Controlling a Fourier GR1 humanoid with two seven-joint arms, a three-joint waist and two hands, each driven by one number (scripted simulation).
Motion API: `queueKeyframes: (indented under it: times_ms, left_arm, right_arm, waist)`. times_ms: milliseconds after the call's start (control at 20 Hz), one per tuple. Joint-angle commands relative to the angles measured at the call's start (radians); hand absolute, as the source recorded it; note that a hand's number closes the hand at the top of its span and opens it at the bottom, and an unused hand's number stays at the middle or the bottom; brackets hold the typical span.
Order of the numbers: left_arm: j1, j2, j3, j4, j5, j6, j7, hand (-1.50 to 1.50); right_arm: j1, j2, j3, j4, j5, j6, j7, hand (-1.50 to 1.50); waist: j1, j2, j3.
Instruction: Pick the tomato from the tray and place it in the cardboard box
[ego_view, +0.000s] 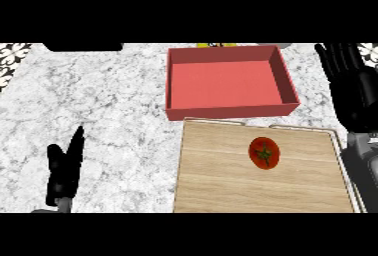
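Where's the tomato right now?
Head view, right of centre: the tomato lies on the wooden tray, on the robot's side of the red box.

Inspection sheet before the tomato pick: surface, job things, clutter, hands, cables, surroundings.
Surface: grey-white marble counter.
Job's things: tomato lies on the wooden tray; red box open-topped beyond the tray, nothing seen inside.
Clutter: black object and yellow item at the far edge.
Hands: left hand open, lower left; right hand open, resting at the right edge, fingers up.
Cables: nothing seen.
Surroundings: patterned tiles at the far corners.
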Motion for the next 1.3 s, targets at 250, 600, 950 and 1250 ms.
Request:
queueKeyframes:
  times_ms: [250, 600, 950, 1250]
  left_arm:
    - [0.192, 0.305, 0.076, -0.244, -0.176, 0.031, -0.040, 0.00]
    - [0.076, 0.296, 0.082, -0.234, -0.140, -0.008, 0.001, 0.00]
    - [-0.042, 0.261, 0.060, -0.123, -0.165, -0.028, -0.007, 0.00]
    - [-0.048, 0.245, 0.064, -0.036, -0.166, -0.056, -0.072, 0.00]
  right_arm:
    - [-0.025, -0.072, 0.347, -0.042, -0.043, 0.516, -0.024, -1.50]
    - [-0.041, -0.294, 0.405, 0.038, 0.204, 0.722, -0.498, -1.50]
    - [-0.181, -0.414, 0.356, 0.267, 0.406, 0.826, -0.947, -1.50]
    - [-0.318, -0.457, 0.525, 0.256, 0.714, 0.685, -0.924, -1.50]
  waist:
    - [0.050, 0.003, 0.003]
    - [0.012, 0.029, 0.008]
    - [0.033, 0.022, 0.006]
    - [0.045, 0.014, 0.001]
